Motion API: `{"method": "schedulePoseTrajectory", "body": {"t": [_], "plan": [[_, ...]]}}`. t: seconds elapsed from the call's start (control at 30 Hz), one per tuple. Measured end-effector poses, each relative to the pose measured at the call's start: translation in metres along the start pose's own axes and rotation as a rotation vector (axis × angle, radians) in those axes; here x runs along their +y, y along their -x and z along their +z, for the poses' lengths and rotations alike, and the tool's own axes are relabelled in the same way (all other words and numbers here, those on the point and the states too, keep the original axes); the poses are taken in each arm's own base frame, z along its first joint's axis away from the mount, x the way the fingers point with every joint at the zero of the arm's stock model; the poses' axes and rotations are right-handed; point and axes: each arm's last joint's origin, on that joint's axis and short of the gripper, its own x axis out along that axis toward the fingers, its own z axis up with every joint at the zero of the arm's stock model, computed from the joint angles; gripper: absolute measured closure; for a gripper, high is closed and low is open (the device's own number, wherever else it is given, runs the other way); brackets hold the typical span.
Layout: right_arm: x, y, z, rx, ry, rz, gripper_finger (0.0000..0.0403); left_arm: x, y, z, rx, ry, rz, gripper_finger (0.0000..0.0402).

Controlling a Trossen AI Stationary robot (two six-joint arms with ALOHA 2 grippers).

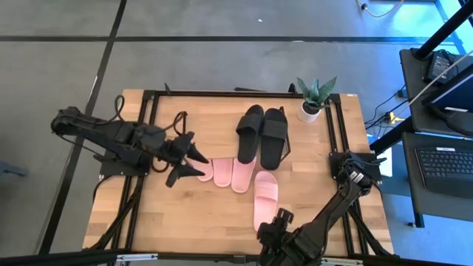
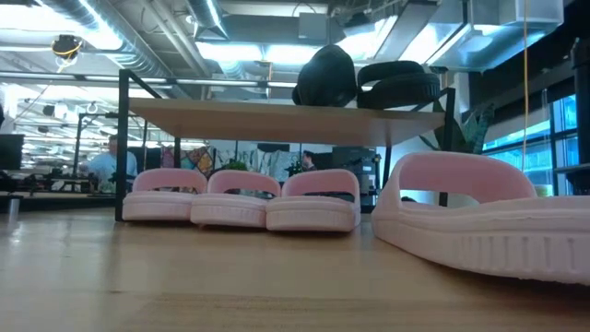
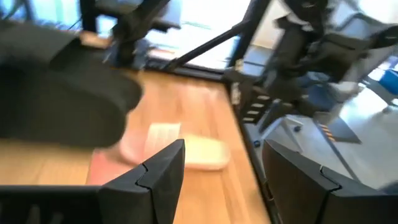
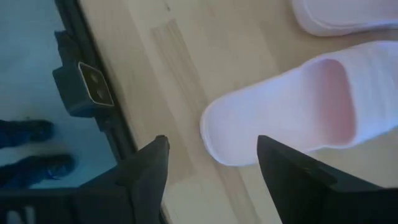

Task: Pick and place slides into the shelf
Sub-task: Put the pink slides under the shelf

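**Op A:** Starting at the left of my overhead view: the left gripper sits left of centre, fingers spread, nothing between them. Its tips are just beside the outermost of the light pink wide-strap slides.

**Op B:** Confirmed. On my level camera I count three pink slides in a row under the low shelf with the light wood top board and thin black wire legs. From above only their near ends poke out from under the board.

**Op A:** Moving right: the matte black pair of slides lies on the shelf's top, centre frame, side by side. On the level camera they show as dark humps, upper middle.

**Op B:** Lower centre from above, a fourth pink slide lies alone on the butcher-block wooden table, apart from the shelf.

**Op A:** The right gripper is at the bottom edge, just below that slide. Its wrist camera shows the fingers parted and empty, the slide's end between and just beyond them.

**Op B:** Upper right: a small potted green plant in a white pot.
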Motion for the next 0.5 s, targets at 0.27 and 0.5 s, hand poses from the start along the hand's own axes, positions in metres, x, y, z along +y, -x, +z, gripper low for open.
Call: {"method": "schedulePoseTrajectory", "body": {"t": [0.27,0.5], "plan": [[0.0,-0.039,-0.014,0.009,-0.066,0.009,0.0159,-0.002,0.016,-0.04,0.009,0.196,0.054,0.0196],[-0.003,-0.067,-0.031,0.077,-0.059,0.028,0.0159,-0.005,0.034,-0.053,0.002,0.24,0.107,0.0196]]}}
